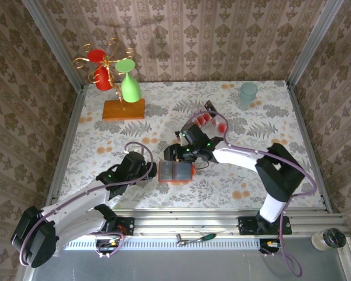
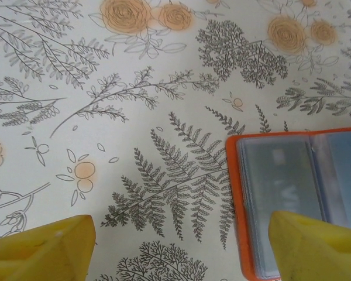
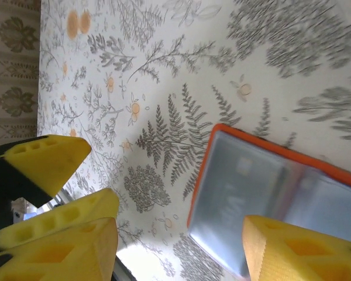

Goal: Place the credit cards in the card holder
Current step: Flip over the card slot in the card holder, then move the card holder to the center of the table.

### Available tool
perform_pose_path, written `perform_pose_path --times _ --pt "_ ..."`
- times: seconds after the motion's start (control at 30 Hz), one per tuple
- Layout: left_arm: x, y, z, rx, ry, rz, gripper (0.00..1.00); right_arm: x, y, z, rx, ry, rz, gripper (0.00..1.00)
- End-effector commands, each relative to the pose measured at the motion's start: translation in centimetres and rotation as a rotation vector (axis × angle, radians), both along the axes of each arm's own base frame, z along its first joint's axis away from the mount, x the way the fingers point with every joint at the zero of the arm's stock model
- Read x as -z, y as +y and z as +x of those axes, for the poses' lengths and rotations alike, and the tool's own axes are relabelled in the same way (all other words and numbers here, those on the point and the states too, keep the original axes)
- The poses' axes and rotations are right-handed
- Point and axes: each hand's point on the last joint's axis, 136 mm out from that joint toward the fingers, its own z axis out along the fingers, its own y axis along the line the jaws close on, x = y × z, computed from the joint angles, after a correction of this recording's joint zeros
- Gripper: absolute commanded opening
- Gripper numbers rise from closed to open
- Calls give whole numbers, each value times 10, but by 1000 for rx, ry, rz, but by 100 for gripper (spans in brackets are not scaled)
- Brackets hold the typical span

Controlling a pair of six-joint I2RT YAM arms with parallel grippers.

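The card holder [image 1: 175,172] lies open and flat on the fern-print cloth, orange-red rim up and grey clear pockets showing [image 2: 292,193] [image 3: 263,187]. My left gripper [image 1: 150,171] sits just left of it, open; in its wrist view the gripper [image 2: 181,252] straddles the holder's left edge, one fingertip [image 2: 316,246] above the left page. My right gripper [image 1: 174,154] hovers over the holder's far edge, open [image 3: 181,252], one fingertip [image 3: 304,249] above a pocket. Pale pink credit cards [image 1: 208,119] with red marks lie behind the right arm, partly hidden by its cable.
An orange block [image 1: 123,109] bearing a gold wire stand with red and green glasses stands at the back left. A pale green cup [image 1: 248,93] is at the back right. A small tool [image 1: 196,238] lies on the front rail, a jar [image 1: 329,239] to its right.
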Motion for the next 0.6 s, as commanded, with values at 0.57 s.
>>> perform_pose_path --times 0.57 --pt "-3 -41 19 94 17 37 82 75 -118 -12 41 -60 -572 35"
